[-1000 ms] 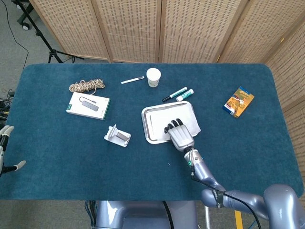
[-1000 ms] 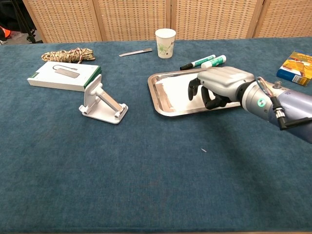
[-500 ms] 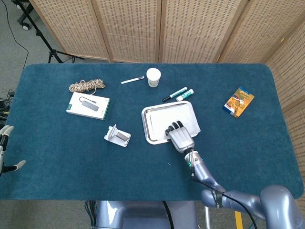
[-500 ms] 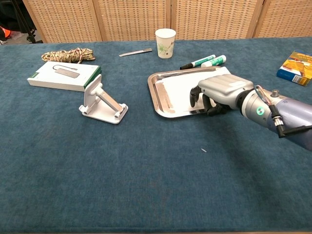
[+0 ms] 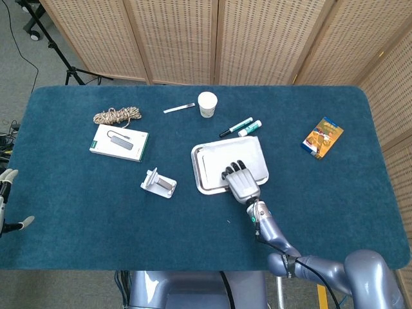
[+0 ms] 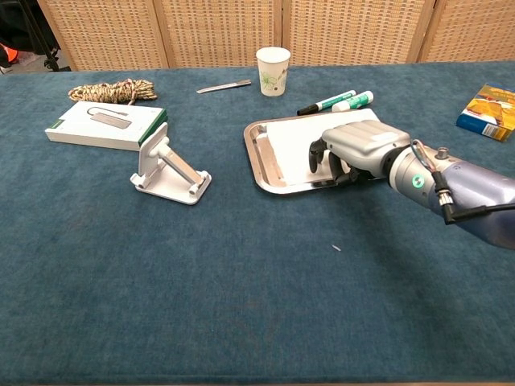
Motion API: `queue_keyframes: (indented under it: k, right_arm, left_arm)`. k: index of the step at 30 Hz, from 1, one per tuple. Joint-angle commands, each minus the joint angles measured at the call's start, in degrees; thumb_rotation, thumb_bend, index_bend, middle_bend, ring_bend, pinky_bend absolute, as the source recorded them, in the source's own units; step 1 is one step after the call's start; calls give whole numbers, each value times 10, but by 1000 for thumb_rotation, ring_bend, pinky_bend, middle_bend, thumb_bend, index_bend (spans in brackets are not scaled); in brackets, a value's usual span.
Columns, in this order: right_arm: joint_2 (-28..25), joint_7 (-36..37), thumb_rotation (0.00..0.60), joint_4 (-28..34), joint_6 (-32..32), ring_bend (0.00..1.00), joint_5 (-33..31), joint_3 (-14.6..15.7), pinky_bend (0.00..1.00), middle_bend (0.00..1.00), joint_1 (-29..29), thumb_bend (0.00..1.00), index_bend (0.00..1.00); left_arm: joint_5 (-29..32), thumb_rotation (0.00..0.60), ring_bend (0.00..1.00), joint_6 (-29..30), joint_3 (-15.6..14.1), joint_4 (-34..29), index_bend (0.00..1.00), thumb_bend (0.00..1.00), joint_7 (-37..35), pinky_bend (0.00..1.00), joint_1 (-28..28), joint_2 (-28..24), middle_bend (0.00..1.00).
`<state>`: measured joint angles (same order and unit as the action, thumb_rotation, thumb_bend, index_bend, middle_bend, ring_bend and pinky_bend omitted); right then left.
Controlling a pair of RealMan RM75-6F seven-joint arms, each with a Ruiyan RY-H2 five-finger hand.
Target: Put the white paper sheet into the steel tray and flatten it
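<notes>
The right hand point(image 5: 241, 183) lies palm down over the near right part of the steel tray point(image 5: 197, 168), its dark fingertips point(image 6: 317, 154) curled down onto the white paper sheet point(image 5: 233, 158); it presses the sheet and grasps nothing (whether the palm itself touches the paper cannot be told). The left hand point(image 5: 8, 201) shows only at the left edge of the head view, off the table point(image 5: 77, 212), fingers apart and holding nothing.

The sheet lies inside the tray, covering most of its floor, with the far right corner riding over the rim toward the markers. Tray and sheet share one long axis, running left to right across the table and tilted slightly, the right end farther from the robot.

Left of the tray stands a white bracket stand point(image 6: 169, 170). Farther left lies a white and green box point(image 6: 106, 125), and beyond it a coil of rope point(image 6: 112, 89). Just past the tray's far rim lie two markers point(image 6: 338, 101), near each other. Farthest back stand a paper cup point(image 6: 273, 71) and a small flat strip point(image 6: 224, 86). Well to the right sits an orange and blue packet point(image 6: 491, 112).
</notes>
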<state>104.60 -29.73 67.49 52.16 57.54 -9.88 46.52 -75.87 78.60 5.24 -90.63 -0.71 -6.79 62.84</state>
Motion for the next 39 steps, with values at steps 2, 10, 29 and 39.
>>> queue_keyframes:
  k: [2,10,29,39]
  right_arm:
    - [0,0,600,3,0,158,2,1,110,274,-1,1000,349]
    - [7,-4,600,7,3,158,2,-1,110,274,-3,1000,349]
    - [31,-13,600,-4,18,147,-11,-21,110,272,-1,1000,349]
    - [37,-16,600,4,31,144,-6,-25,110,264,-2,1000,349]
  left_arm:
    - [0,600,0,0,0,0,0,0,1,0,0,0,0]
    - [-2,600,0,3,-1,-1,0,0,0,0,1,0,0]
    - [-4,600,0,5,-1,-2,0,0,-1,0,3,-1,0]
    - [-6,600,0,7,-2,-2,0,0,-3,0,4,-1,0]
